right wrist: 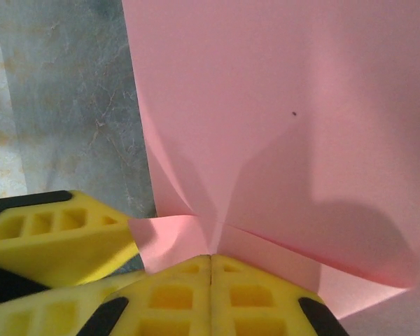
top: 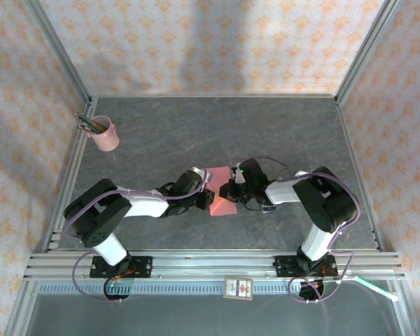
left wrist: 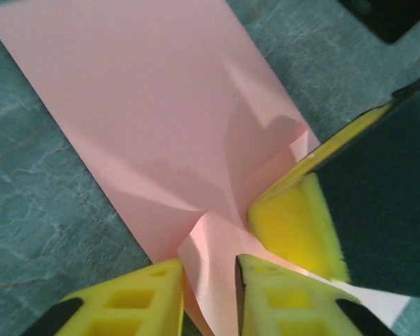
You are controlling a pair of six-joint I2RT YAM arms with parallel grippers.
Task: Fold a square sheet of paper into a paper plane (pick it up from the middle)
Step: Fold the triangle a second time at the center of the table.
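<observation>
The square sheet of paper (top: pixel 222 205) is salmon pink and lies creased on the dark table between my two grippers. My right gripper (right wrist: pixel 211 257) is shut on a raised ridge at the sheet's (right wrist: pixel 280 105) middle. From there creases fan out across the paper. My left gripper (left wrist: pixel 210 262) stands open, with a curled flap of the sheet (left wrist: pixel 161 105) passing loosely between its yellow fingers. The right gripper's yellow finger (left wrist: pixel 294 224) sits just beside it. In the top view, the left gripper (top: pixel 208 198) and the right gripper (top: pixel 231 190) almost touch over the paper.
A pink pencil cup (top: pixel 106 135) stands at the back left of the table (top: pixel 196 133). A small white-and-black box (top: pixel 239 288) sits on the front rail between the arm bases. Metal frame posts and patterned walls enclose the table.
</observation>
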